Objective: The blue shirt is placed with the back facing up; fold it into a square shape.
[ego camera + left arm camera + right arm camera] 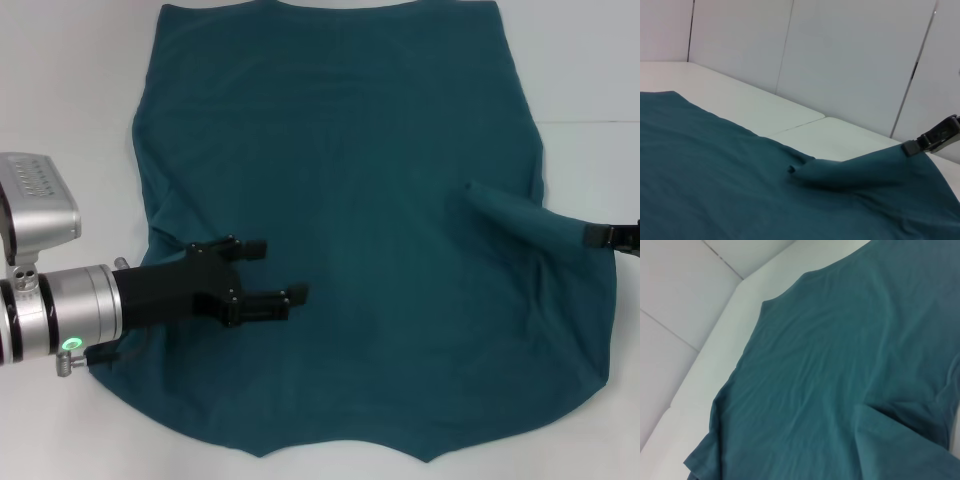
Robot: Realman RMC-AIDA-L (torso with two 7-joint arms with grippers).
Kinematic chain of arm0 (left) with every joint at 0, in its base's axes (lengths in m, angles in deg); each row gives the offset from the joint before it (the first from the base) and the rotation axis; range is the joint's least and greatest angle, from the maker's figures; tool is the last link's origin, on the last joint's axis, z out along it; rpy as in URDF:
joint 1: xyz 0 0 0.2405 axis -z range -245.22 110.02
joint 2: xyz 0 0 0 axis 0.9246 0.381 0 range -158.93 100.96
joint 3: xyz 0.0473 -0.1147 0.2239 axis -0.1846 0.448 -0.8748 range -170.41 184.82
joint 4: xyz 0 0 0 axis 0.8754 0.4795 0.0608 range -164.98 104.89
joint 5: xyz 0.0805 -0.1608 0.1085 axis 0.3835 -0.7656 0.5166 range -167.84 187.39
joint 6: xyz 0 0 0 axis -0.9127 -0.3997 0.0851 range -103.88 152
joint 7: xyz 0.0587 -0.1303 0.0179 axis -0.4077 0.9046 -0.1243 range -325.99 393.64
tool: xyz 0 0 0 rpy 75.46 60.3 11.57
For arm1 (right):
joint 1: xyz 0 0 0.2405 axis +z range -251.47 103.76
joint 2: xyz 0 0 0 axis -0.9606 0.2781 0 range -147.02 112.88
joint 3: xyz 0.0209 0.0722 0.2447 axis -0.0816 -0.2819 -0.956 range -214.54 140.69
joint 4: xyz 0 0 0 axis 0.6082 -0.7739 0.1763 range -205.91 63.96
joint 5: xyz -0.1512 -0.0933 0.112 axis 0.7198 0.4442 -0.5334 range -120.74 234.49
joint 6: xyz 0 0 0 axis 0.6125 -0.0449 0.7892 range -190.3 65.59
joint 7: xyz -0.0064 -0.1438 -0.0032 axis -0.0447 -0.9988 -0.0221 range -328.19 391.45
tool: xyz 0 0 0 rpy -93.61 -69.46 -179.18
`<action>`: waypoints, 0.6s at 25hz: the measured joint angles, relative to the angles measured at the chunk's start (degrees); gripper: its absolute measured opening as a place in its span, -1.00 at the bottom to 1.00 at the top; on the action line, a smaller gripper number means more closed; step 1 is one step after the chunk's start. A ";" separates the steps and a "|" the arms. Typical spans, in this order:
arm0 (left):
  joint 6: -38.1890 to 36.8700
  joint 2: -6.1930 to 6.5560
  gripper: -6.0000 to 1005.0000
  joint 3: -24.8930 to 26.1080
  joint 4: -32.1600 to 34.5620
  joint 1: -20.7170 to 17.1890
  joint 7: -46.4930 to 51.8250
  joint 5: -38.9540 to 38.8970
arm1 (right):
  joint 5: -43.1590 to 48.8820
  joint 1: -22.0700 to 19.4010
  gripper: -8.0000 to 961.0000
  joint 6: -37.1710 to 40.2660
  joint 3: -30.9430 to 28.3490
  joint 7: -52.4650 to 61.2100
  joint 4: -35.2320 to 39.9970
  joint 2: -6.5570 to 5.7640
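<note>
The blue shirt [350, 150] lies spread plain side up on the white table, filling most of the head view. My left gripper [277, 271] hovers open over the shirt's left lower part, nothing between its black fingers. At the right edge, my right gripper [594, 235] is shut on a pinched fold of the shirt's right side, and a raised ridge of cloth runs from it toward the middle. The left wrist view shows that ridge of shirt [840, 172] rising to the right gripper [915, 146]. The right wrist view shows only shirt [840, 365], table and wall panels.
White table [60, 80] borders the shirt on the left and right, with a seam [590, 122] at the right. White wall panels [850, 50] stand behind the table's far edge.
</note>
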 joint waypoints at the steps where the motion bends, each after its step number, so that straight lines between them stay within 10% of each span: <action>1: 0.00 -0.02 0.86 0.00 0.00 0.00 0.03 -0.01 | 0.00 0.02 -0.98 0.15 0.04 -0.11 0.09 -0.02; 15: -0.01 -0.02 0.86 0.00 -0.09 0.03 0.08 -0.09 | 0.26 6.22 -0.98 -0.20 5.92 -1.85 -0.52 3.17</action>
